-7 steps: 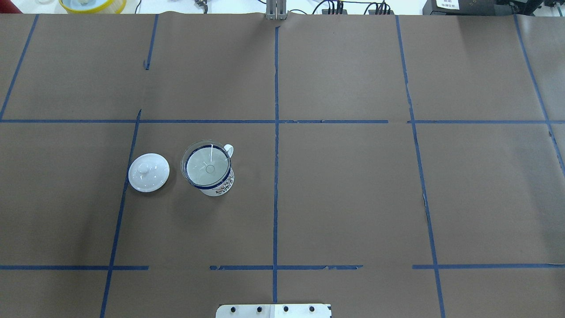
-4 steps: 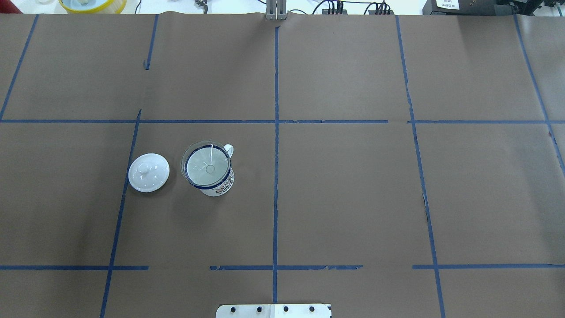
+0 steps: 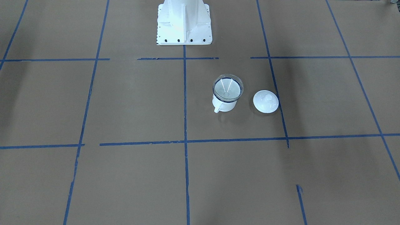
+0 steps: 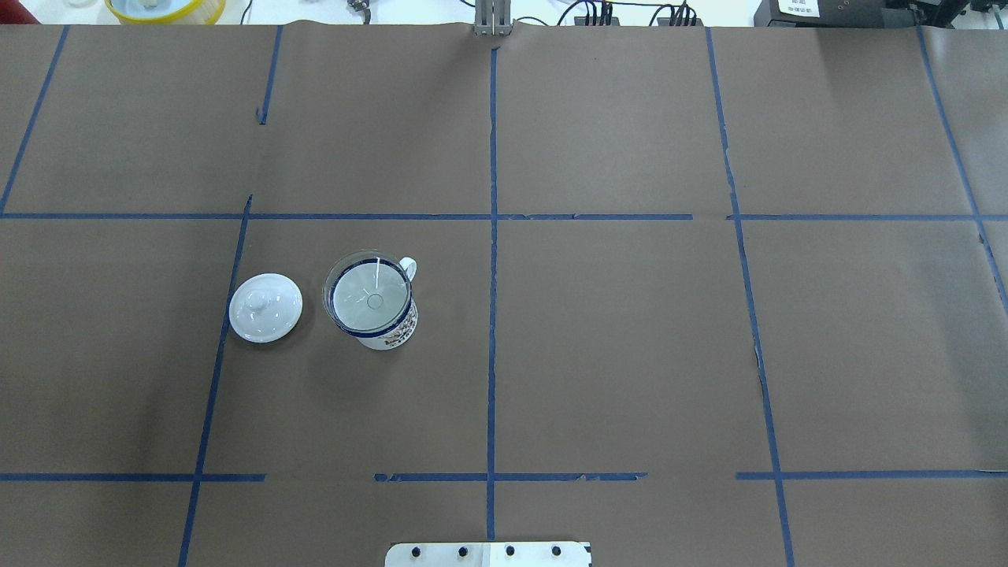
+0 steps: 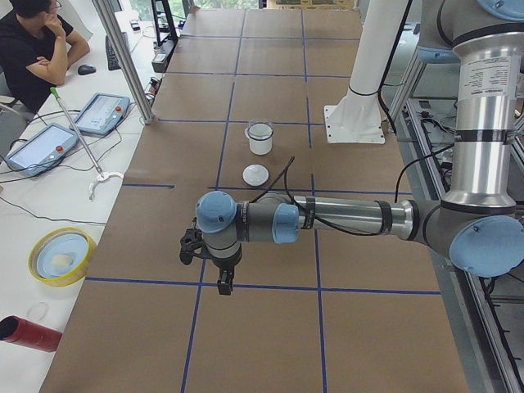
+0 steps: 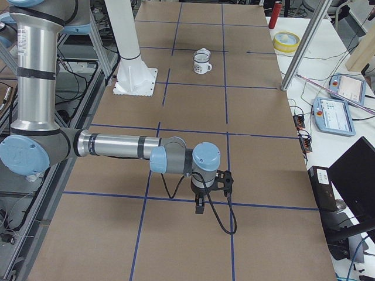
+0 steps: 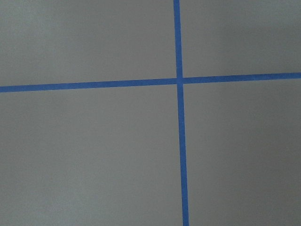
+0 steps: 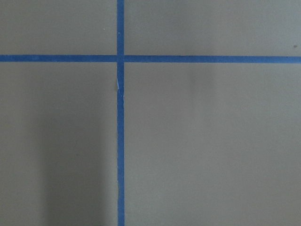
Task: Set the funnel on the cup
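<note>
The clear funnel (image 4: 368,295) sits upright in the mouth of the white cup (image 4: 391,335) with the dark blue rim, left of the table's middle. The front-facing view shows the funnel (image 3: 228,87) on the cup (image 3: 223,105) too, handle toward that camera. My left gripper (image 5: 224,283) shows only in the exterior left view, low over the table's left end, far from the cup (image 5: 259,141); it is open. My right gripper (image 6: 200,206) shows only in the exterior right view, far from the cup (image 6: 202,63); it is open.
A white knobbed lid (image 4: 265,307) lies on the table just left of the cup. The robot's white base (image 3: 183,22) stands at the near edge. A yellow bowl (image 5: 60,255) and teach pendants (image 5: 100,113) lie off the table, by a seated operator (image 5: 33,49).
</note>
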